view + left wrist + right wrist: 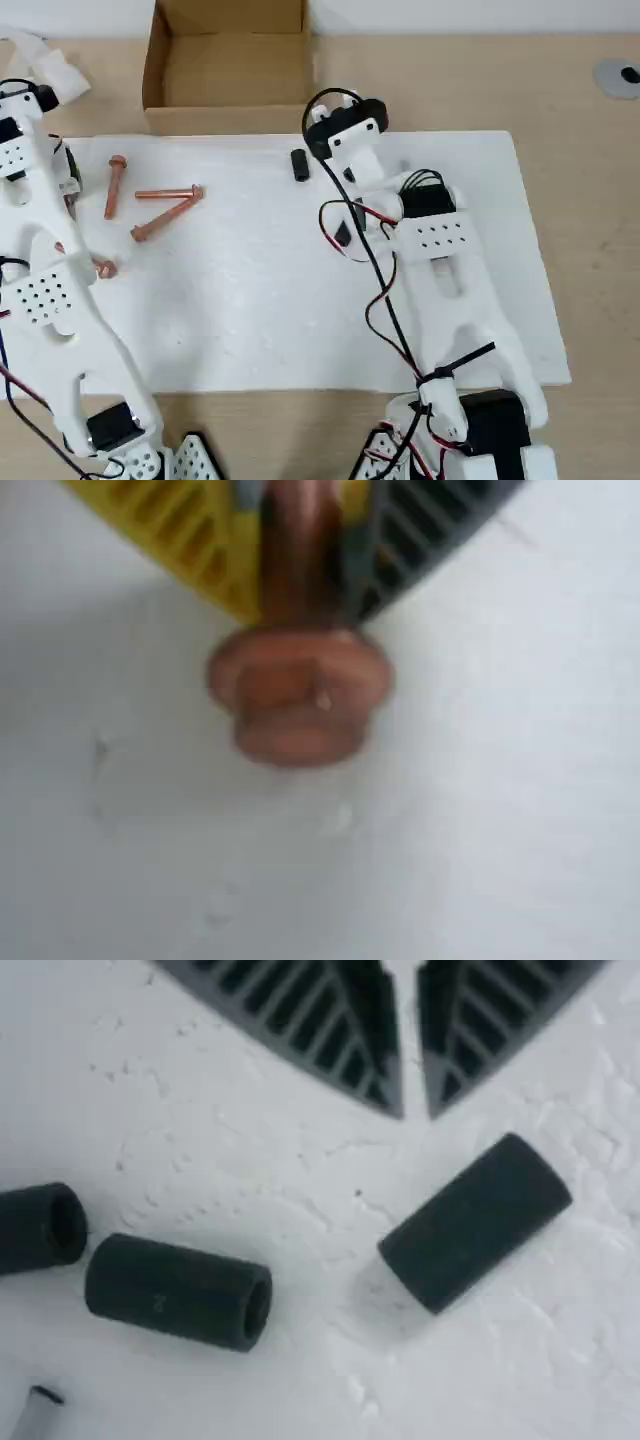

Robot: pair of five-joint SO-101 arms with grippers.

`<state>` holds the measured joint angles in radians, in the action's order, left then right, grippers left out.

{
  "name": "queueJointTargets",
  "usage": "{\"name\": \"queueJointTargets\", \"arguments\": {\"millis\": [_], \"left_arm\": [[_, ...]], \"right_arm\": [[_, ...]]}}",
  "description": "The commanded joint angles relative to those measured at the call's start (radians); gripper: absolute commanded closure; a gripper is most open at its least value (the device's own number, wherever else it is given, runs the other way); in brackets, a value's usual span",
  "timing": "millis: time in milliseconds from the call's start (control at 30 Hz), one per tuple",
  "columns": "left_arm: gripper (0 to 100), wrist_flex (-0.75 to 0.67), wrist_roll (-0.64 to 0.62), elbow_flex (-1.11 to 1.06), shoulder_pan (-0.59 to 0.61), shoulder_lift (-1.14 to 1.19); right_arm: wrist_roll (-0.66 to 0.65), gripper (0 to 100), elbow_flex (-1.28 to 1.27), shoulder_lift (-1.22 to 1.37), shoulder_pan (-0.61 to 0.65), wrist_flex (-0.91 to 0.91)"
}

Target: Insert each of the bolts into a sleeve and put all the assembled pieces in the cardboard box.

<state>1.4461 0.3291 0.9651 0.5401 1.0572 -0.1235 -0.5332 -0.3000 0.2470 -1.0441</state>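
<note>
My left gripper [300, 570] is shut on a copper bolt [298, 695], held by the shank between its yellow and dark fingers, head just above the white foam. In the high view this bolt [104, 267] sticks out beside the left arm at the foam's left edge. My right gripper [412, 1095] hangs shut and holds nothing. It is just above a black sleeve [475, 1222] lying on the foam. Two more sleeves [178, 1290] [38, 1228] lie close together farther off. Three loose bolts [165, 205] lie at the foam's far left.
The open cardboard box [154, 70] stands past the foam sheet's [250, 300] far edge, left of centre. One black sleeve [299, 165] lies near that far edge beside the right arm. Red and black cables hang along the right arm.
</note>
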Motion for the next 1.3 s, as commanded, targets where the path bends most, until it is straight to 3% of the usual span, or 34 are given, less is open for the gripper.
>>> {"name": "queueJointTargets", "arguments": {"millis": [0, 167, 300, 400, 700, 967, 1267], "left_arm": [[99, -0.106, -0.005, 0.003, 0.009, 0.111], [99, 0.081, 0.000, 0.199, 0.002, 0.030], [99, 0.299, 0.003, 0.414, -0.025, -0.031], [100, 0.313, -0.038, 0.413, -0.026, -0.082], [99, 0.310, -0.043, -0.051, -0.043, -0.495], [99, 0.307, -0.049, -0.333, -0.100, -0.929], [99, 0.222, -0.129, -0.589, -0.141, -1.276]], "right_arm": [[-0.006, 98.9, 0.068, 0.001, 0.016, 0.017], [-0.012, 98.1, 0.124, 0.022, 0.061, 0.003], [-0.005, 91.1, 0.274, 0.143, 0.110, -0.072], [0.034, 90.3, 0.450, 0.285, 0.116, -0.135], [0.058, 90.2, 1.043, 0.769, 0.116, -0.353], [0.060, 90.1, 1.566, 1.109, 0.124, -0.534], [0.061, 90.0, 1.936, 1.372, 0.199, -0.666]]}}
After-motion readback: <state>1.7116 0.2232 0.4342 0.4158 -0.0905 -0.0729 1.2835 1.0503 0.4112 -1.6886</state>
